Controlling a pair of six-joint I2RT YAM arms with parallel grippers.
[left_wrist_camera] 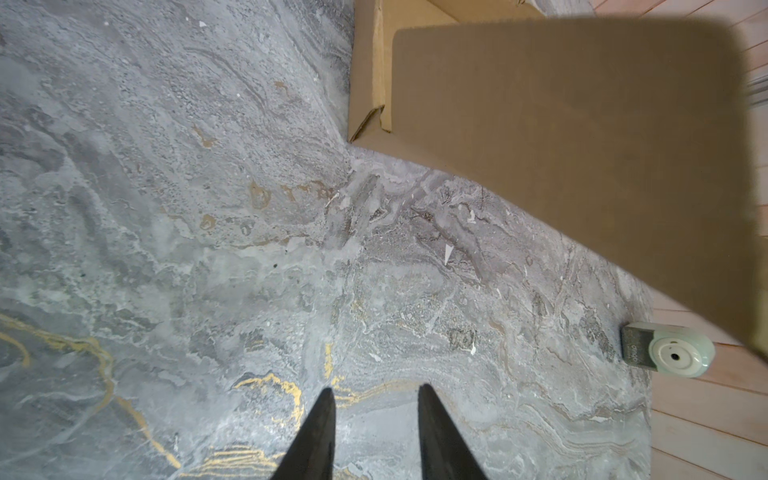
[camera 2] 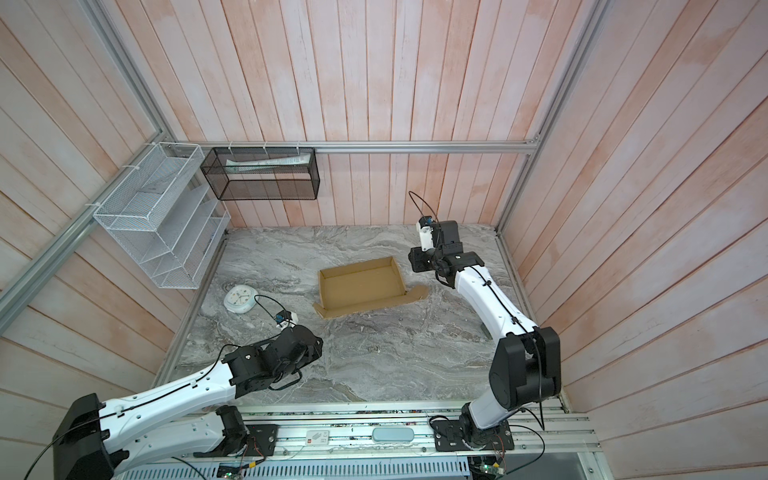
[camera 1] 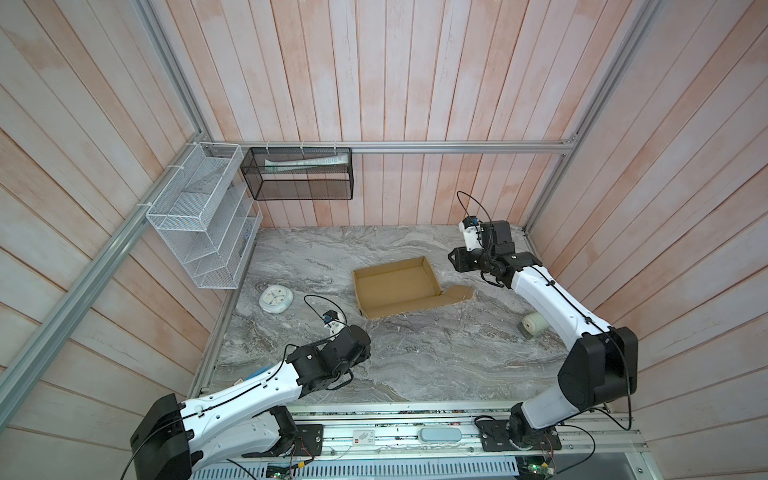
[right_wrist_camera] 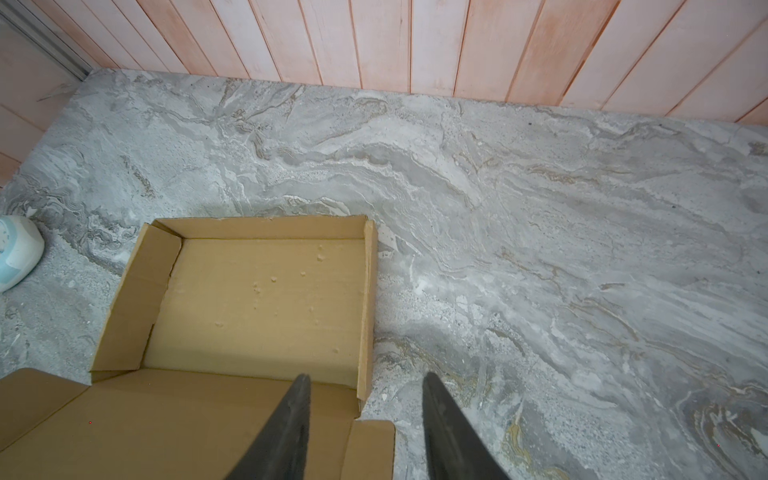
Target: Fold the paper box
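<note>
The paper box is brown corrugated cardboard and lies mid-table in both top views. Three low walls stand up around its floor, and the lid panel rises along the near side. A side flap sticks out to the right. My left gripper hangs open over bare marble near the box's front left corner, with nothing between its fingers. My right gripper is open above the box's right end. One of its fingers is over the lid panel and the other over the table, and it holds nothing.
A white clock lies left of the box, close to the left wrist. A pale roll sits under the right forearm. A white wire rack and a black mesh basket hang on the walls.
</note>
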